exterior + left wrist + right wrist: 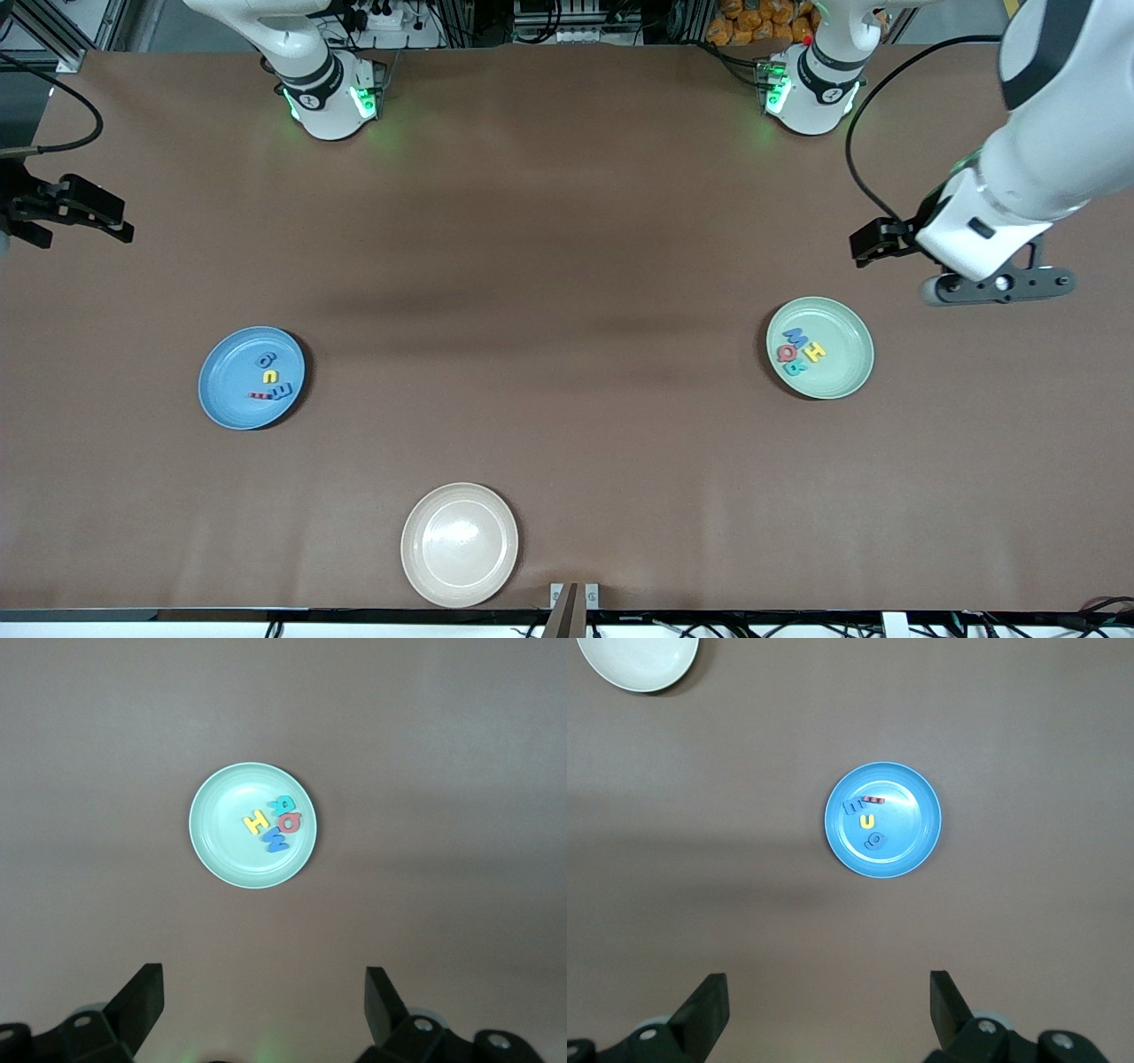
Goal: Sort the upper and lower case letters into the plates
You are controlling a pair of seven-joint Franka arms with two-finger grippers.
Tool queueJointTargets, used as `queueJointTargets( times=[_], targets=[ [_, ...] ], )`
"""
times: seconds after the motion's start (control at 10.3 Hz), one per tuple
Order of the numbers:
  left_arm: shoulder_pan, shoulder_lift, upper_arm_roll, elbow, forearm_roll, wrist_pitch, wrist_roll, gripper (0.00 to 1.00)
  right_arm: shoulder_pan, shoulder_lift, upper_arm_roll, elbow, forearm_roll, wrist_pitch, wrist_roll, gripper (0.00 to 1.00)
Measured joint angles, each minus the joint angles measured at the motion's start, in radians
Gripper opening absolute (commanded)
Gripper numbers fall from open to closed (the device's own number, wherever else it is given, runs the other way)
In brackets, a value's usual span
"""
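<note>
Front view, starting at the right arm's end of the table: my right gripper [84, 211] is hanging high over the bare brown table [567, 221], its fingers spread wide and holding nothing. Nearer the camera than that, the sky blue plate [226, 403] is lying flat, and four small letters are sitting in it: a blue one [265, 360], a yellow one [267, 377], a red one [260, 395] and another blue one [281, 390], all clustered close together toward the plate's middle. Moving along, a cream plate [460, 545] is resting close to the camera's edge of the table, between the two coloured plates. Toward the left arm's end, the pale green plate [842, 377] is carrying four more letters, bunched together and touching or nearly so: a blue M [794, 337], a yellow H [813, 351], a red O [786, 354] and a teal letter [793, 367]. My left gripper [997, 283] is hovering high above that green plate's end of the table, its fingers also wide apart and empty.
</note>
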Motion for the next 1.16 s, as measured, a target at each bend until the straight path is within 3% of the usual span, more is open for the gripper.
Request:
queueJointTargets(
  times=[0.58,1.16],
  targets=[
    [-0.066,-0.044,0.171,-0.019,-0.076,0.007,0.132,1.00,0.000,0.001,0.000,0.000,0.000,0.000,0.000,1.00],
    [-0.069,-0.128,0.180,-0.083,-0.079,0.017,0.142,1.00,0.000,0.003,0.000,0.000,0.000,0.000,0.000,1.00]
  ],
)
